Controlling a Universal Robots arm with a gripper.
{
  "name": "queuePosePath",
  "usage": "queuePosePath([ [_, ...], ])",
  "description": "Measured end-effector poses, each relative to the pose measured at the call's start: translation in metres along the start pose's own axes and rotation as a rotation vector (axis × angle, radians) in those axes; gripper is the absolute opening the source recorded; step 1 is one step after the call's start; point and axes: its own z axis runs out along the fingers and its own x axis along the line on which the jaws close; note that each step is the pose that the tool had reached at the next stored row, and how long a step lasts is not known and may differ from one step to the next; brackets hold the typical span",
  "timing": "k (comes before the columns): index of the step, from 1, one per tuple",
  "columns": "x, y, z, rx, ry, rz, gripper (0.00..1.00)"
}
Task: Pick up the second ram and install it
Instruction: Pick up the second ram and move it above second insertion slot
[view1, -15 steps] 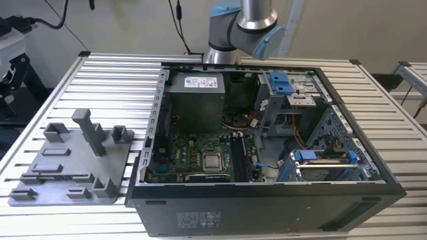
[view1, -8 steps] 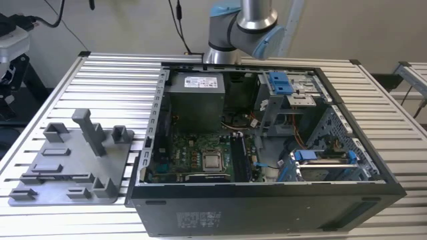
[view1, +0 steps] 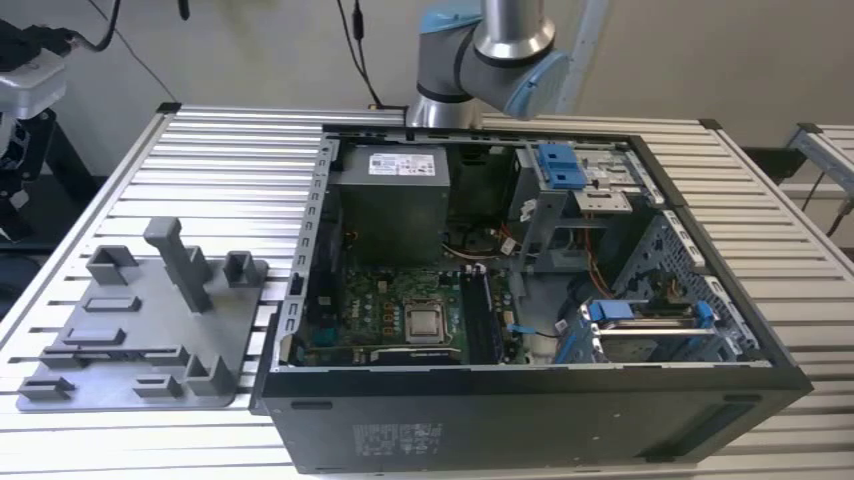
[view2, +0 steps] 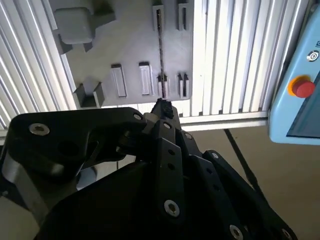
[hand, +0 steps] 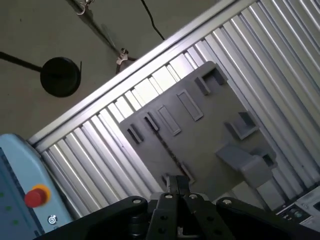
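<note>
Above gray tray (hand: 210, 131), gripper (hand: 176, 182), jaws together

Ribbed aluminium table (view1: 227, 150); plain pale wall (view1: 254, 50) behind, dark cables (view1: 358, 45) hanging; beige floor (view2: 285, 175).

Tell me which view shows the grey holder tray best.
The exterior view: the whole grey holder tray lies on the slatted table, at the exterior view's left of the computer case, its posts upright. Both wrist views look down on it past the end effector; the second wrist view cuts off one end.
</note>
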Motion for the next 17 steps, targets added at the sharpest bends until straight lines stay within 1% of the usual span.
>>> queuePosePath([
  [3,0.0000,0.0000,0.0004,0.0016,0.0023,-0.043,0.11],
  [8,-0.0002,0.0002,0.0010,0.0051,0.0077,-0.129,0.11],
  [13,-0.0011,0.0008,0.0014,0.0072,0.0110,-0.204,0.11],
  [17,-0.0025,0.0019,0.0019,0.0088,0.0131,-0.256,0.11],
])
